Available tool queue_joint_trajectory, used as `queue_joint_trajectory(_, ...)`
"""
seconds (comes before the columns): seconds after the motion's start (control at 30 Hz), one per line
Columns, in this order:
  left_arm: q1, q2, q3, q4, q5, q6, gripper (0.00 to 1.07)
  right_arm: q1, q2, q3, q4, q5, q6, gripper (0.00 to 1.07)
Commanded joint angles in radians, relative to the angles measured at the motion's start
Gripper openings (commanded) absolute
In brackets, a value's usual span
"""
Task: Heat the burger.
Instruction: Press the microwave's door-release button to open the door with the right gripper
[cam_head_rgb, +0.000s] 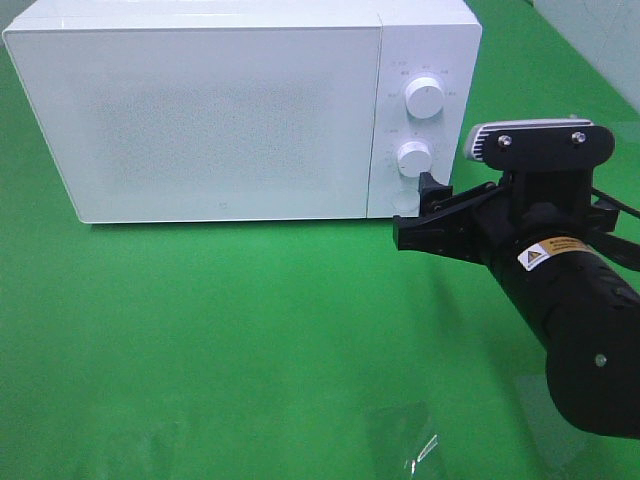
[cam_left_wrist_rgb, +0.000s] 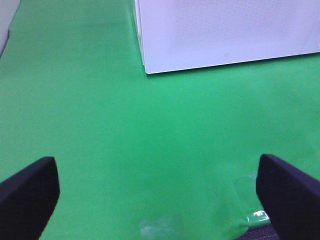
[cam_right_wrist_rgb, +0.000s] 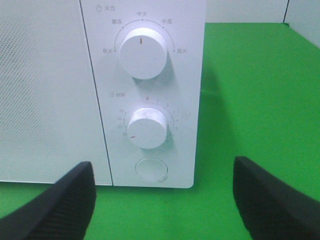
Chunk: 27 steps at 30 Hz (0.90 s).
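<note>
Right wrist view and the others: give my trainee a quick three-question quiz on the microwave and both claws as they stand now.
1. True or false: the white box-shaped microwave has its door shut.
2. Pick one. The right claw faces: A) the panel with two round white knobs; B) the microwave's back; C) a drawer.
3. Fill in: the left claw hangs over the green cloth with its jaws ____.
Key: 1 true; 2 A; 3 open.
</note>
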Motion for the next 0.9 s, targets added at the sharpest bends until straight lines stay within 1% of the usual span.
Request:
queue_joint_trajectory(0.03,0.001,-0.007,0.003,0.002,-0.011,-0.004,1.00,0.002,0.007,-0.017,0.009,0.024,0.009,0.73)
queue_joint_trajectory(0.1,0.001,-0.007,0.003,0.002,-0.011,-0.004,1.00,0.002,0.007,-0.024,0.036,0.035,0.084,0.72)
queue_joint_trajectory(0.13,0.001,-0.007,0.003,0.002,-0.011,-0.004,1.00,0.002,0.007,-0.024,0.036,0.035,0.084,0.72)
queue_joint_trajectory(0.17,0.001,-0.007,0.003,0.002,-0.011,-0.004,1.00,0.002,0.007,-0.024,0.045,0.036,0.169,0.69)
queue_joint_trajectory(0.2,0.001,-0.007,0.003,0.002,-0.011,-0.004,1.00,0.002,0.007,-0.024,0.045,0.036,0.169,0.69)
queue_joint_trajectory(0.23,0.001,-0.007,0.003,0.002,-0.011,-0.004,1.00,0.002,0.007,-0.024,0.045,0.037,0.289,0.64)
queue_joint_trajectory(0.27,0.001,-0.007,0.003,0.002,-0.011,-0.004,1.00,0.002,0.007,-0.024,0.045,0.037,0.289,0.64)
queue_joint_trajectory(0.3,0.001,-0.007,0.003,0.002,-0.011,-0.004,1.00,0.002,0.007,-0.024,0.040,0.044,0.418,0.56)
queue_joint_trajectory(0.33,0.001,-0.007,0.003,0.002,-0.011,-0.004,1.00,0.002,0.007,-0.024,0.040,0.044,0.418,0.56)
queue_joint_trajectory(0.37,0.001,-0.007,0.003,0.002,-0.011,-0.004,1.00,0.002,0.007,-0.024,0.040,0.046,0.514,0.48)
queue_joint_trajectory(0.4,0.001,-0.007,0.003,0.002,-0.011,-0.004,1.00,0.002,0.007,-0.024,0.040,0.046,0.514,0.48)
queue_joint_trajectory(0.47,0.001,-0.007,0.003,0.002,-0.011,-0.004,1.00,0.002,0.007,-0.024,0.040,0.044,0.715,0.25)
queue_joint_trajectory(0.5,0.001,-0.007,0.003,0.002,-0.011,-0.004,1.00,0.002,0.007,-0.024,0.040,0.044,0.715,0.25)
queue_joint_trajectory(0.53,0.001,-0.007,0.003,0.002,-0.011,-0.004,1.00,0.002,0.007,-0.024,0.039,0.046,0.778,0.21)
queue_joint_trajectory(0.57,0.001,-0.007,0.003,0.002,-0.011,-0.004,1.00,0.002,0.007,-0.024,0.039,0.046,0.778,0.21)
queue_joint_trajectory(0.6,0.001,-0.007,0.003,0.002,-0.011,-0.004,1.00,0.002,0.007,-0.024,0.034,0.052,0.914,0.11)
queue_joint_trajectory(0.63,0.001,-0.007,0.003,0.002,-0.011,-0.004,1.00,0.002,0.007,-0.024,0.034,0.052,0.914,0.11)
queue_joint_trajectory(0.67,0.001,-0.007,0.003,0.002,-0.011,-0.004,1.00,0.002,0.007,-0.024,0.035,0.071,1.136,0.02)
queue_joint_trajectory(0.7,0.001,-0.007,0.003,0.002,-0.011,-0.004,1.00,0.002,0.007,-0.024,0.035,0.071,1.136,0.02)
queue_joint_trajectory(0.73,0.001,-0.007,0.003,0.002,-0.011,-0.004,1.00,0.002,0.007,-0.024,0.033,0.088,1.264,0.00)
queue_joint_trajectory(0.83,0.001,-0.007,0.003,0.002,-0.011,-0.004,1.00,0.002,0.007,-0.024,0.030,0.106,1.323,0.00)
queue_joint_trajectory(0.87,0.001,-0.007,0.003,0.002,-0.011,-0.004,1.00,0.002,0.007,-0.024,0.030,0.147,1.414,0.00)
queue_joint_trajectory(0.9,0.001,-0.007,0.003,0.002,-0.011,-0.004,1.00,0.002,0.007,-0.024,0.030,0.147,1.414,0.00)
